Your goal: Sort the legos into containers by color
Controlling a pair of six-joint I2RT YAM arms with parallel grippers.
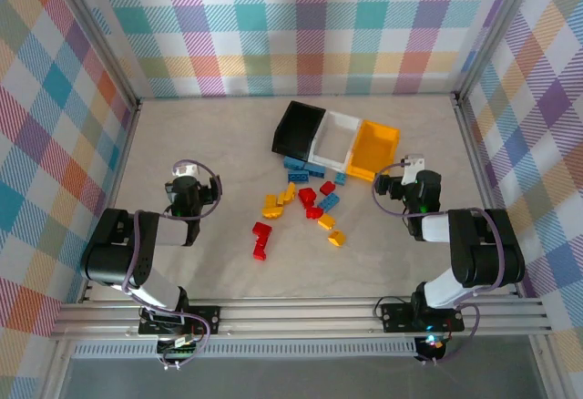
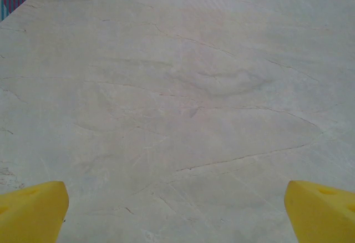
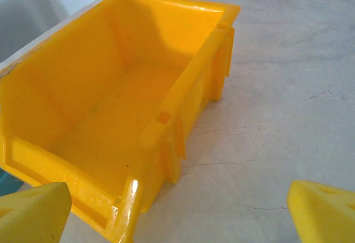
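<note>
In the top view the legos (image 1: 308, 196) lie loose on the bench (image 1: 209, 126) in the middle of the frame. They form a scatter of red, blue and yellow bricks that runs from lower left toward upper right and ends against the fronts of the containers. The containers stand side by side in a row slanting from upper centre down to the right: the black bin (image 1: 296, 126), the white bin (image 1: 332, 139) and the yellow bin (image 1: 375, 148), none with a brick visible inside. The left claw (image 1: 187, 176) hovers at the left of the frame, well apart from the scatter, so the legos lie off to its right. In its wrist view its yellow fingertips (image 2: 30, 209) stand spread wide at the bottom corners with bare bench between them, gripping nothing. The right claw (image 1: 401, 176) sits on the right side, just beside the yellow bin, its jaws equally wide and empty. Its wrist view has the yellow bin (image 3: 111, 99) in the upper left and a corner of the white bin (image 3: 33, 15) beyond it. For this claw the legos lie to the left and slightly lower in the top view, and the blue bricks under the bin fronts are near it, so the right arm looks the closer of the two. The red pair (image 1: 261, 241) at the lower left of the scatter has its long axis running up and down the frame, and it seems better placed for the left arm.
</note>
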